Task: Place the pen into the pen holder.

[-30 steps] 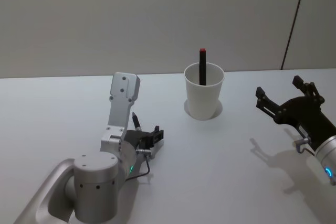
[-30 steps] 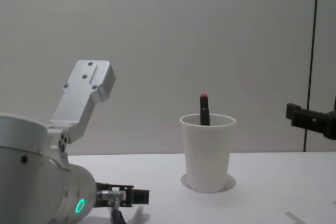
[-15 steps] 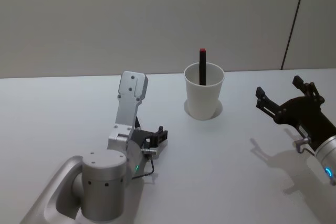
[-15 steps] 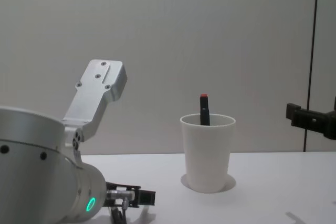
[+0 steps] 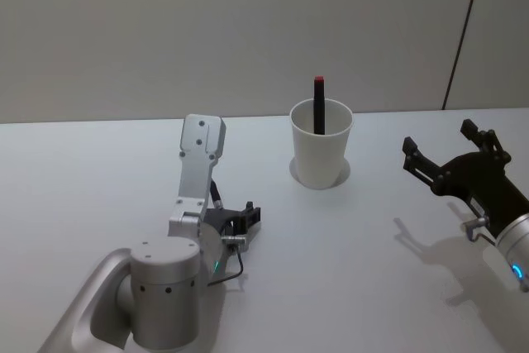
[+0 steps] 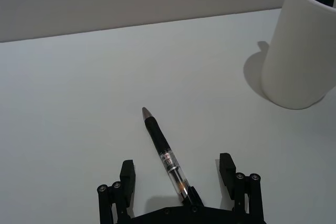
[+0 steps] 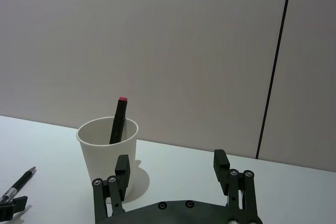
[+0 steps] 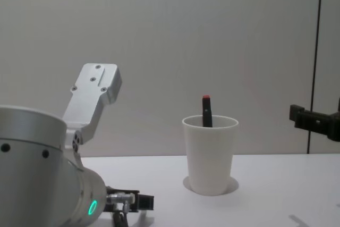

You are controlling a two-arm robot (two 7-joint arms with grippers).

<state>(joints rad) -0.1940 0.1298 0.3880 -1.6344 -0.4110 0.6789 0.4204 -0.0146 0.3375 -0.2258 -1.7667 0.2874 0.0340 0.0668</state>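
Item: my left claw point(image 6: 177, 163). Spread wide, low over the bench point(image 5: 347, 270), nothing gripped.

Item: pen point(image 6: 160, 142). Black grip, clear barrel. It lies flat on the bench between my left fingers point(image 6: 127, 167), touching neither, tip toward the far edge.

Item: pen holder point(image 5: 321, 159). White paper cup, upright near the middle of the far edge, apart from the pen and to its right. Contents: one red-capped pen point(image 5: 318, 103), standing out above the rim.

Item: my right claw point(image 5: 439, 140). Open, empty, held above the bench's right side.
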